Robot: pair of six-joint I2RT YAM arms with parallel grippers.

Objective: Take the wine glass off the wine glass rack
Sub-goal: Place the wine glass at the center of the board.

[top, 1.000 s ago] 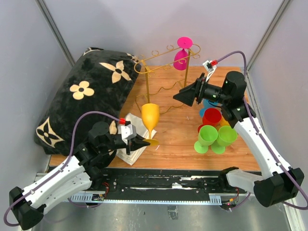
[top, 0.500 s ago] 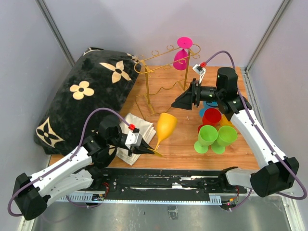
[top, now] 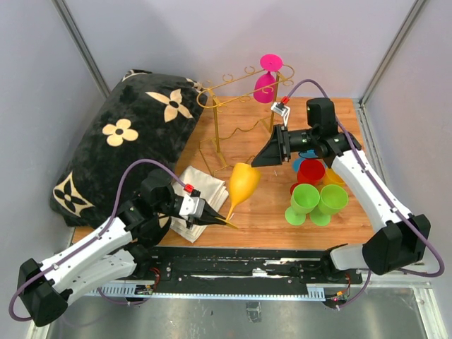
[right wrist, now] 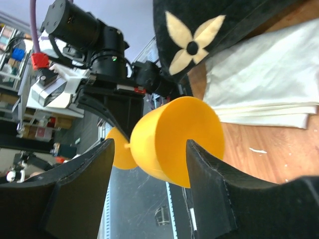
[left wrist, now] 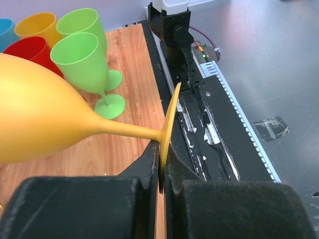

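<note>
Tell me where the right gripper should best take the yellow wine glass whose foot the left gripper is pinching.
Grip the bowl, coming from its open mouth. The left gripper clamps the foot edge-on, leaving the yellow wine glass tilted, mouth towards the open right gripper. The bowl's sides are free and wide; the thin stem sits close to the left gripper.

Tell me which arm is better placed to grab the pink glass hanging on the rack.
Right. The right pincer is open, empty and nearer the rack and pink glass; the left pincer is shut on the yellow glass by its foot, farther away.
</note>
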